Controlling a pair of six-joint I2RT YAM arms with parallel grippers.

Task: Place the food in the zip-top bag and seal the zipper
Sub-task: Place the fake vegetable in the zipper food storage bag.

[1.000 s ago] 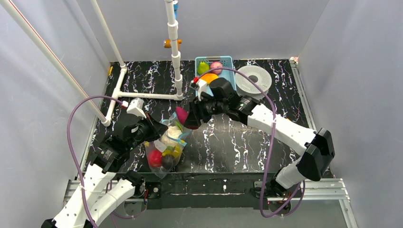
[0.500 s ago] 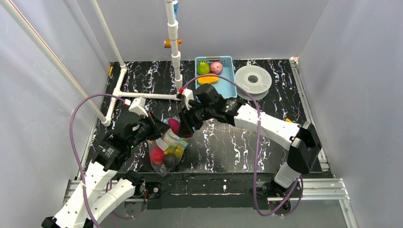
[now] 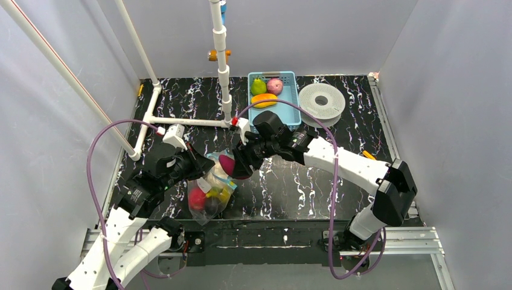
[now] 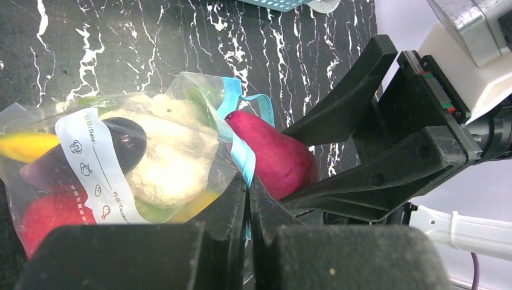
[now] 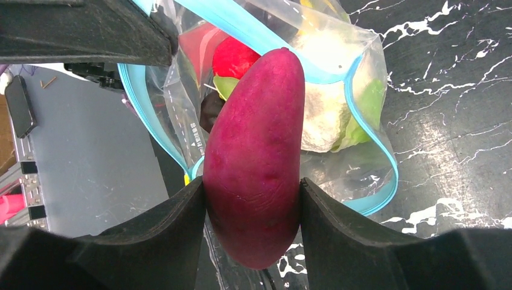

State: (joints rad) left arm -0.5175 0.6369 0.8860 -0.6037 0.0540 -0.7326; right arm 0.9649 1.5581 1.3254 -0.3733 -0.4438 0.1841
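So the zip-top bag (image 3: 208,188) hangs just above the bench (image 3: 290,181), close to its near edge and left of the middle. Inside it: a red apple (image 4: 51,220), cauliflower (image 4: 169,163), dark eggplant (image 4: 124,142) and a banana (image 4: 24,147). The left fingers (image 4: 241,194) are pinched tight on the blue zipper (image 4: 238,142), keeping the mouth open. The right fingers (image 3: 243,158) are clamped around a magenta veggie (image 5: 256,157), with its tip right at that mouth. A blue basket (image 3: 291,84) sits at the far edge.
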